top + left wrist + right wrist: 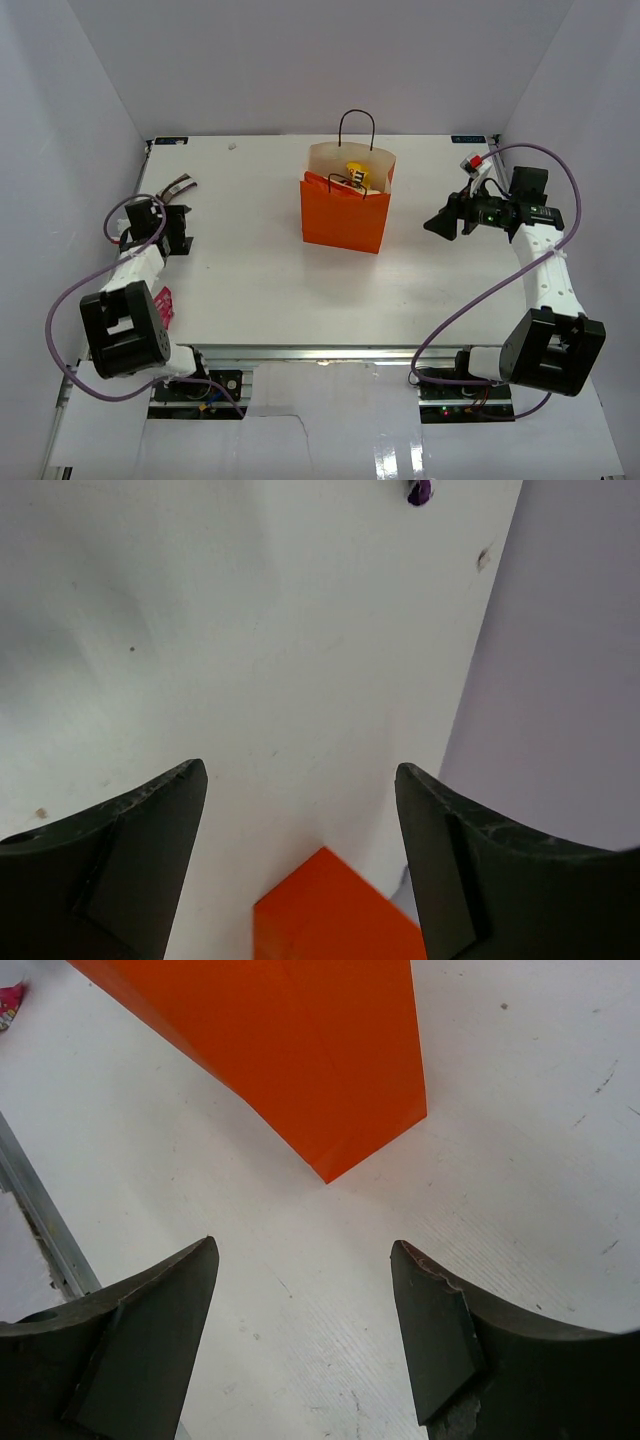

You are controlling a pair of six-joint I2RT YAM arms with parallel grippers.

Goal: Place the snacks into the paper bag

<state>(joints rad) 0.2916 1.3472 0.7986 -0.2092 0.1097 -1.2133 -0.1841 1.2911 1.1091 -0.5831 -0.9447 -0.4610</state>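
Nearest the wrist lenses: left claw (300,780) has its jaws wide with nothing between them and bare table (200,630) beneath. Right claw (305,1250) is likewise wide and empty, aimed at the lower corner of the bag (290,1050). In the top view the bag stands upright mid-table, toward the far edge, mouth open. One black handle (357,125) is up, the other droops across the mouth. Crisp packet (352,176) sits inside, yellow print showing at the rim; judged already placed. Small snacks lie outside the bag. Brown bar (178,185) is at the far left, near the left claw. Pink packet (162,303) lies close to the left arm's base. Red-and-white thing at the far right is a cable plug on the right arm's wrist, not a snack. Step in hand, as I judge it: large item done, both claws free, small packets not yet fetched, task partway. Next move: the left claw is nearest the brown bar, so it should descend over it with jaws astride the narrow width, close, lift above the rim, carry to the mouth and release. This needs clearance over the drooped handle and a light touch at the rim, since a paper bag could tip or slide. The right claw could steady the bag's side.
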